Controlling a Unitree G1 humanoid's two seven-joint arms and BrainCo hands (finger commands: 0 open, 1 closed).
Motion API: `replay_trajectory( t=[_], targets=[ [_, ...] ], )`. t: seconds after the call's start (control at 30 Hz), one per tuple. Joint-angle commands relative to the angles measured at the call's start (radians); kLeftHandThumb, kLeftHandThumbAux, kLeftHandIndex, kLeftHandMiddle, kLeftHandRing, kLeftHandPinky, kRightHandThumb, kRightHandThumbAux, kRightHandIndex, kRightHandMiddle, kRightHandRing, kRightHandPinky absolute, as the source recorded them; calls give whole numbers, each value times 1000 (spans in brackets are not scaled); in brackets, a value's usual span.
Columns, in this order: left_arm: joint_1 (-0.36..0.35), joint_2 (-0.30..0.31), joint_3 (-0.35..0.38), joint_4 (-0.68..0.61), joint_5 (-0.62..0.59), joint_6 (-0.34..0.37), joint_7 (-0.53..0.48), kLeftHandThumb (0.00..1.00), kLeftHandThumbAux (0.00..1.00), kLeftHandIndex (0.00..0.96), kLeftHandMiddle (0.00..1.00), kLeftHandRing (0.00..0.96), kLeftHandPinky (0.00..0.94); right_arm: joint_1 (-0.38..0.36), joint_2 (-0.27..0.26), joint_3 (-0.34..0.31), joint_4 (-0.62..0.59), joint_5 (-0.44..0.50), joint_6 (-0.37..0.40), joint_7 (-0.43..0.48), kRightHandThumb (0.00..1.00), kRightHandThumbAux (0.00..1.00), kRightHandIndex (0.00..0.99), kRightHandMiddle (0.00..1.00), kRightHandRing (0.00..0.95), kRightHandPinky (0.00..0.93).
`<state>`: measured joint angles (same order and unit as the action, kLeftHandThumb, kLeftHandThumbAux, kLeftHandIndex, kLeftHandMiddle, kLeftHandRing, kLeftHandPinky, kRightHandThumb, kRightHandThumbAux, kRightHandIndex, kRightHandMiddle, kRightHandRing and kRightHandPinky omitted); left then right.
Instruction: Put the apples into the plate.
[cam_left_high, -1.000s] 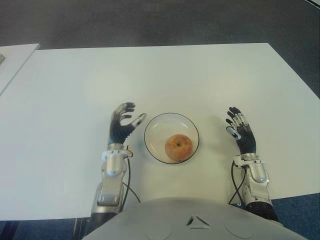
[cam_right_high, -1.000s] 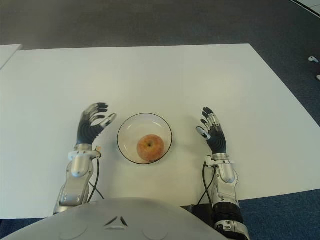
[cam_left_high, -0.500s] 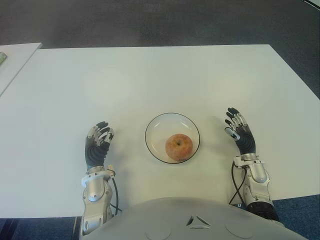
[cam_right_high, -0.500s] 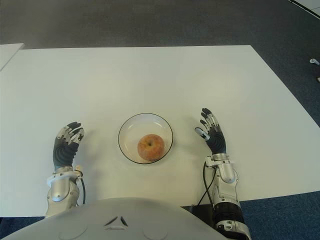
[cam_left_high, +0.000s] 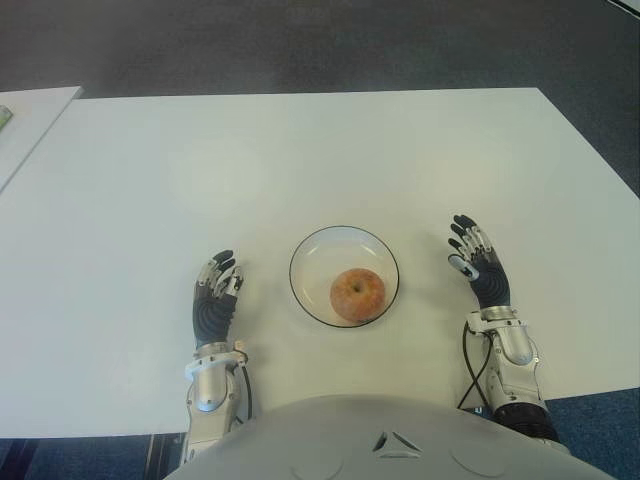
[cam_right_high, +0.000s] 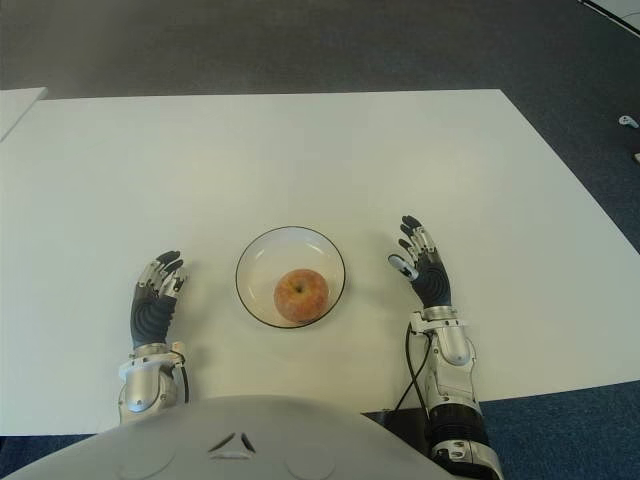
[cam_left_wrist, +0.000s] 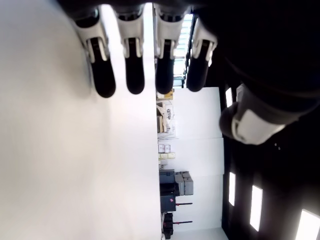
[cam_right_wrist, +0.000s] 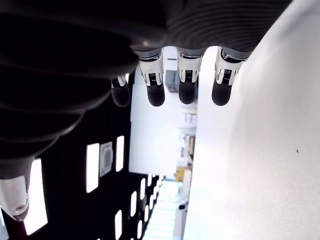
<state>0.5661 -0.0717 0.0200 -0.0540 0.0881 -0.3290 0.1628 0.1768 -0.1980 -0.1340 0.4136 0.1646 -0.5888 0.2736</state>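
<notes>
Eye views: apple (cam_left_high: 357, 293) is sitting in the glass plate (cam_left_high: 312, 258) on the white surface (cam_left_high: 300, 160), stem dimple facing up, no clear long axis.
Left hand (cam_left_high: 213, 302): showing left of the plate.
Right hand (cam_left_high: 479, 269): showing right of it.
Left wrist view: fingers (cam_left_wrist: 135, 75) are extending, holding nothing.
Right wrist view: fingers (cam_right_wrist: 186, 85) are extending, likewise holding nothing.

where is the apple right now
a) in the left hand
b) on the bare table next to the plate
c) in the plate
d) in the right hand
c) The apple sits inside the plate, while the left hand and the right hand show open and hold nothing, one on each side of the plate.
</notes>
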Motion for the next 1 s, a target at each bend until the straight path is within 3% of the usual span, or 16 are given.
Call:
replay_trajectory(
  t=[0.03, 0.5, 1.0],
  targets=[
    [6, 17, -20, 139, 14, -17, -25, 116, 521, 224, 203, 215, 259, 112, 47, 36, 198, -33, 129, 1, 122, 509, 29, 42, 2, 0],
    [-33, 28, -60, 271, 34, -172, -43, 143, 543, 193, 213, 235, 285, 102, 46, 37, 209, -33, 115, 4, 121, 501, 38, 49, 2, 0],
    [-62, 71, -48, 341, 24, -233, -51, 130, 564, 194, 212, 228, 265, 107, 71, 49, 196, -40, 108, -16, 131, 519, 47, 61, 16, 14]
  ],
)
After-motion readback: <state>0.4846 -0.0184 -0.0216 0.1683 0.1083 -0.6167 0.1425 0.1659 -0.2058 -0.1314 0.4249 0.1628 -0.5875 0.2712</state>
